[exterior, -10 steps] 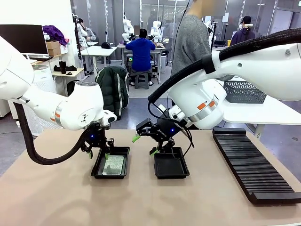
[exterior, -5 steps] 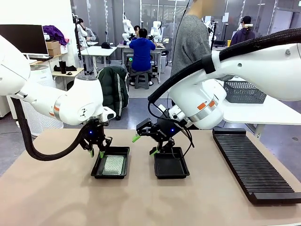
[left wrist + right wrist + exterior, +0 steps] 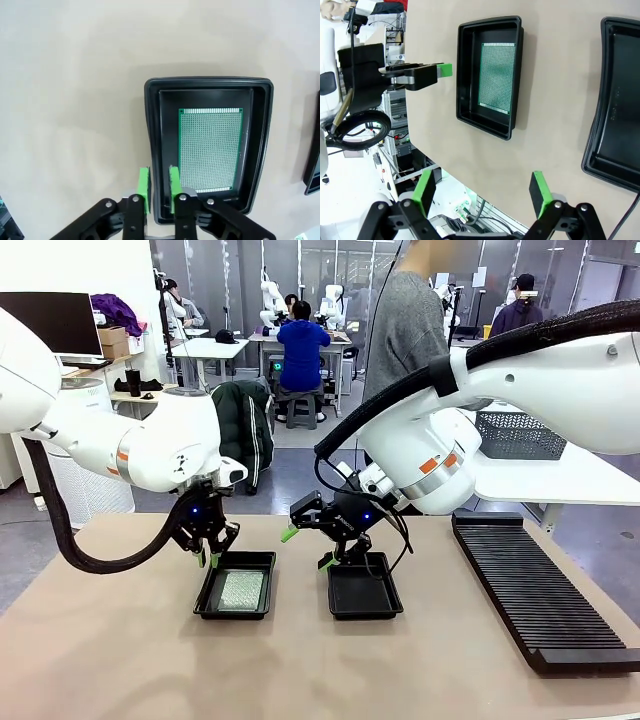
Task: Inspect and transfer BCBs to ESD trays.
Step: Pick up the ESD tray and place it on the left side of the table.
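Note:
One BCB (image 3: 240,590), green and speckled, lies flat in the left ESD tray (image 3: 205,602). My left gripper (image 3: 208,554) hovers just above that tray's far left corner. In the left wrist view its pads (image 3: 144,189) stand a narrow gap apart with nothing between them, over the tray's rim (image 3: 151,100) beside the board (image 3: 210,150). The right ESD tray (image 3: 363,595) holds nothing. My right gripper (image 3: 308,548) hangs wide open above the table between the two trays. The right wrist view looks past my right gripper (image 3: 482,189) at the board (image 3: 496,77).
A long black ribbed rack (image 3: 530,585) lies along the table's right side. A person in a grey top (image 3: 405,330) stands at the far edge. Bare tabletop lies in front of both trays.
My left gripper has lifted out of the left tray and its jaws have narrowed. The board stays flat in the tray. The right arm has not moved.

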`<move>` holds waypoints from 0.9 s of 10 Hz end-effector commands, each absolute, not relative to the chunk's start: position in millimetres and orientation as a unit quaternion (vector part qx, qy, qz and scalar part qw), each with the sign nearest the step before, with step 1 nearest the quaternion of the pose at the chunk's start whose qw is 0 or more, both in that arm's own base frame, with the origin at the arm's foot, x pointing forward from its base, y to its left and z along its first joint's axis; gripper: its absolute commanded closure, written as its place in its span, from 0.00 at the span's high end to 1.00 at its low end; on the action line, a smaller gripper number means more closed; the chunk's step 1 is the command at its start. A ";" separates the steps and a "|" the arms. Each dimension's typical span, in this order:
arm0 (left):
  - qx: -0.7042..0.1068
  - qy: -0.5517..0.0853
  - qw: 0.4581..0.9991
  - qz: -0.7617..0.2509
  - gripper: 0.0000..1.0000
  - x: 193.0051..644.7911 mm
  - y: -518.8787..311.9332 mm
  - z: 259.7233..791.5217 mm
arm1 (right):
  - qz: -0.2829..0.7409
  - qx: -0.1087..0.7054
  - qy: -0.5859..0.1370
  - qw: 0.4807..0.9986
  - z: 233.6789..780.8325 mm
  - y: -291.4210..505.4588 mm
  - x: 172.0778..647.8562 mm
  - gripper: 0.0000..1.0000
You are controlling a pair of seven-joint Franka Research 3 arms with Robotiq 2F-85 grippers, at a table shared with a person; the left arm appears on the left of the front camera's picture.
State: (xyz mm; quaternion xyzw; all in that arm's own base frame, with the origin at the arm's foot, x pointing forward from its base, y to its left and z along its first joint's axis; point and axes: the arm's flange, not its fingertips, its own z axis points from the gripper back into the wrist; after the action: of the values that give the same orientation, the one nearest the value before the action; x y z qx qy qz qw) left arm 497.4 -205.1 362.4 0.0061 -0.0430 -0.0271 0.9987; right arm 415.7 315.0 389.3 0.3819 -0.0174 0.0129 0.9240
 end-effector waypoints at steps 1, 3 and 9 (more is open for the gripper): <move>0.012 -0.044 0.998 -0.032 0.24 495.5 -202.4 355.1 | 0.008 0.379 -0.018 0.925 388.1 315.6 415.3 1.00; 0.012 -0.044 0.998 -0.032 0.24 495.5 -202.4 355.1 | 0.008 0.379 -0.018 0.925 388.1 315.6 415.3 1.00; 0.016 -0.054 0.998 -0.033 0.42 496.7 -204.3 357.2 | 0.008 0.379 -0.018 0.925 388.1 315.6 415.3 1.00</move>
State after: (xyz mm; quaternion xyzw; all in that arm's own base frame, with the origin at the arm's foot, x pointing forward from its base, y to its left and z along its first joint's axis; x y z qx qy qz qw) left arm 498.1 -205.1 359.3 0.0075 -0.0449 -0.0301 0.9985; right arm 415.7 315.0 389.3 0.3819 -0.0174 0.0129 0.9240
